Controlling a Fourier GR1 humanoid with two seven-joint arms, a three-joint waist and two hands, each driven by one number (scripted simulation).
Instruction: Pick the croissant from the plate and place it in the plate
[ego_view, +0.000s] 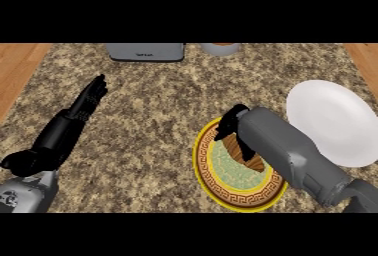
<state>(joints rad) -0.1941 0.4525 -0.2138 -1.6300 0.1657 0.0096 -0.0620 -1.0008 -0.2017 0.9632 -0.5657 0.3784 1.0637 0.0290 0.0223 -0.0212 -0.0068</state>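
Head view showed a speckled brown granite tabletop between wooden strips. The right hand curled on the brown croissant over the yellow-rimmed patterned plate; a white plate lay just right. The left hand rested open.

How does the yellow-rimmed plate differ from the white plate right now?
The yellow-rimmed plate has a patterned brown band and green centre; the white plate is plain. The croissant lies on the yellow-rimmed one, under the right hand; the white plate holds nothing. Both rest on the counter.
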